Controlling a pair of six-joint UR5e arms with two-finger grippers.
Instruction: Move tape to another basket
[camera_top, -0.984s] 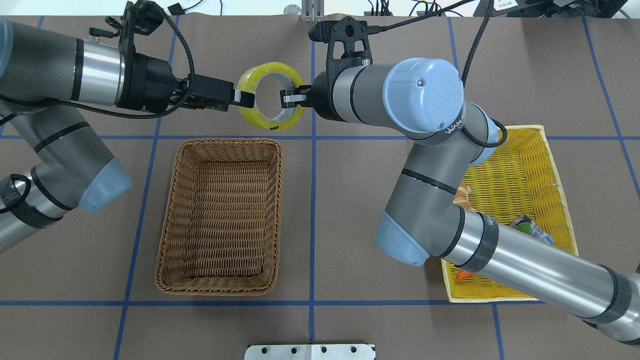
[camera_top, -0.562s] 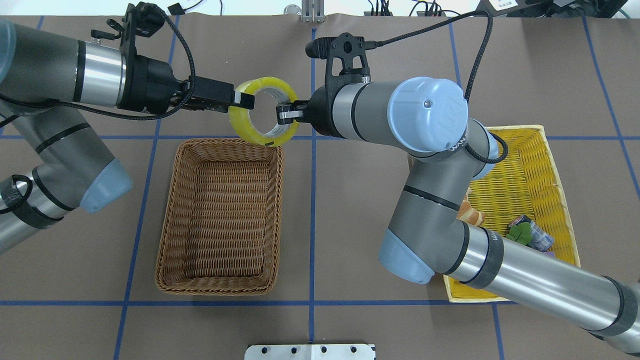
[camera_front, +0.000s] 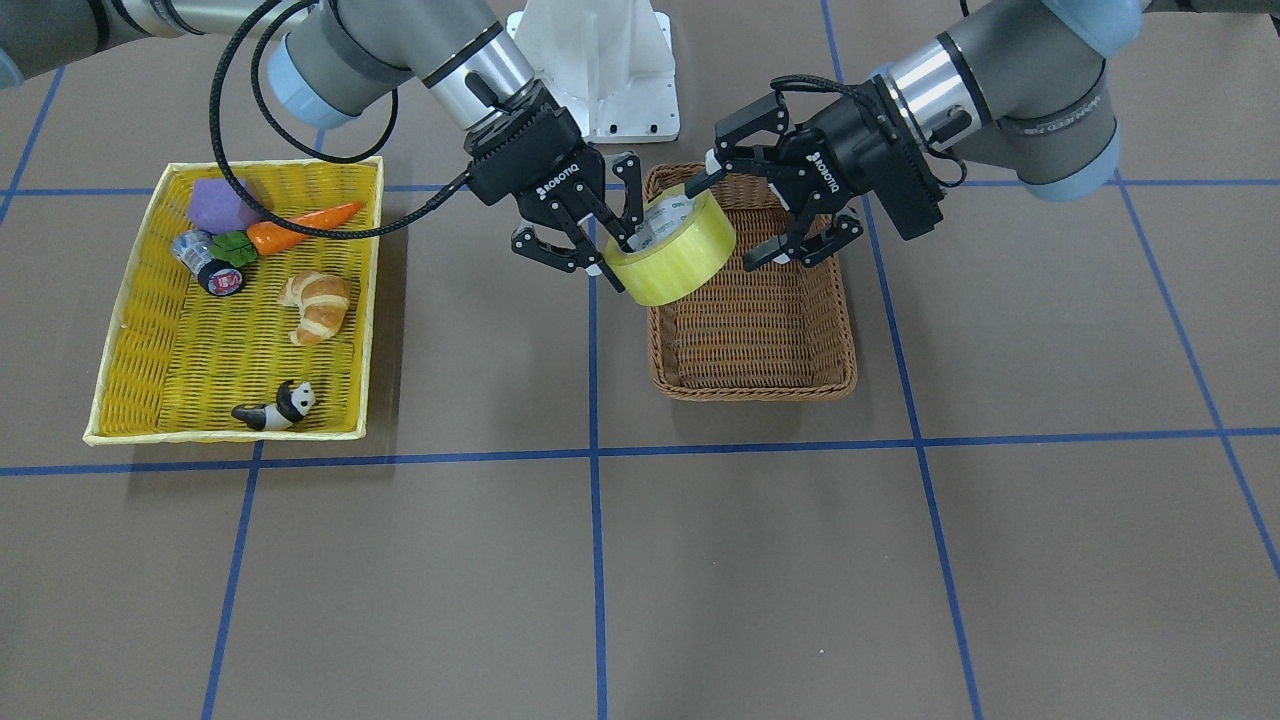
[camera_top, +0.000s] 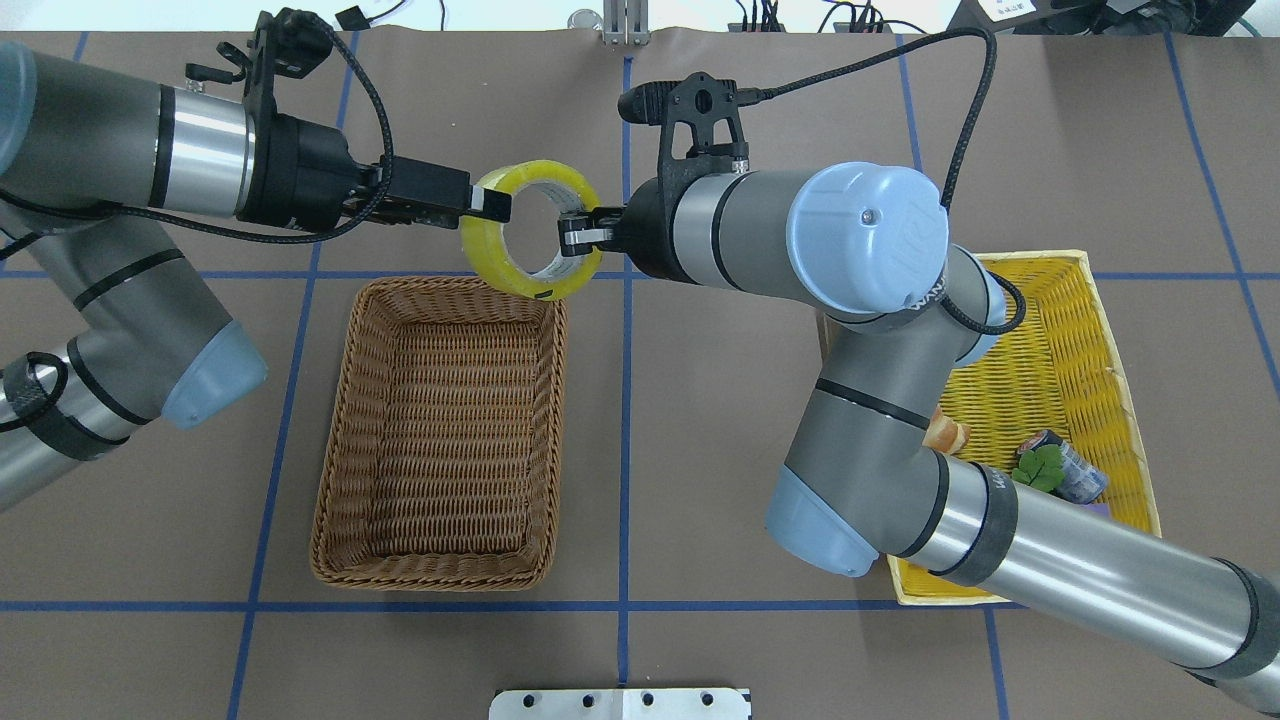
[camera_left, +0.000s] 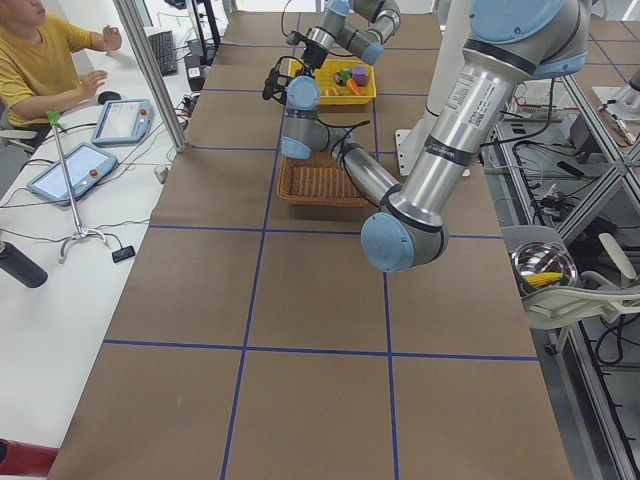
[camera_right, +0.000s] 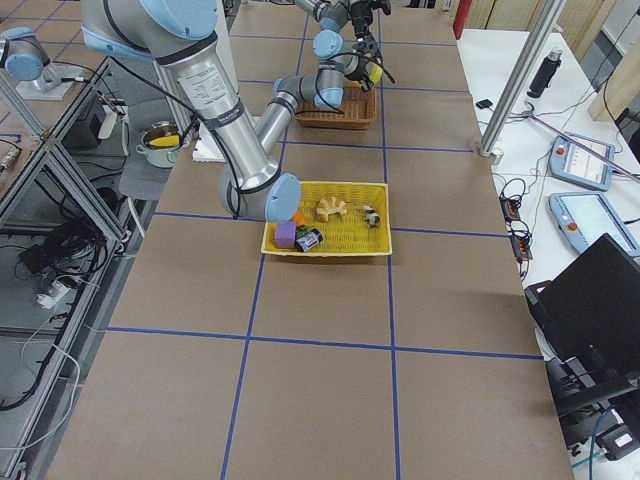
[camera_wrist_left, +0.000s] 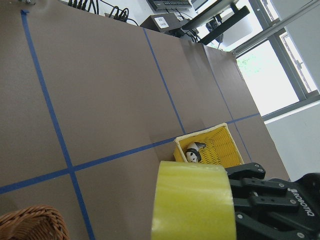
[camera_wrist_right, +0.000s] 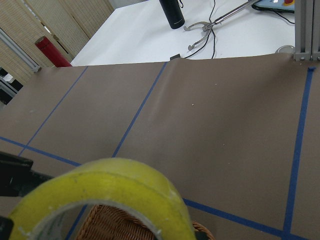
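The tape (camera_front: 672, 255), a wide yellowish roll with a white printed core, hangs in the air between both grippers near the brown wicker basket (camera_front: 760, 388). My right gripper (camera_front: 620, 262) is shut on the roll's wall, one finger inside the core and one outside. My left gripper (camera_front: 728, 222) is open, its fingers spread on either side of the roll's opposite edge. In the overhead view the tape (camera_top: 478, 245) shows just past the basket's (camera_top: 440, 575) far rim, with the left gripper (camera_top: 492, 203) and right gripper (camera_top: 572, 228) on either side. The tape also shows in the lower part of both wrist views (camera_wrist_left: 195, 200) (camera_wrist_right: 115, 185).
The yellow tray basket (camera_front: 225, 432) holds a croissant (camera_front: 318, 305), a carrot (camera_front: 300, 228), a panda figure (camera_front: 275, 408), a purple block (camera_front: 220, 205) and a small capped cylinder (camera_front: 208, 268). The white robot base (camera_front: 595, 70) stands behind the wicker basket.
The right gripper and the tape have shifted a little toward the wicker basket. The right gripper's hold on the tape is unchanged.
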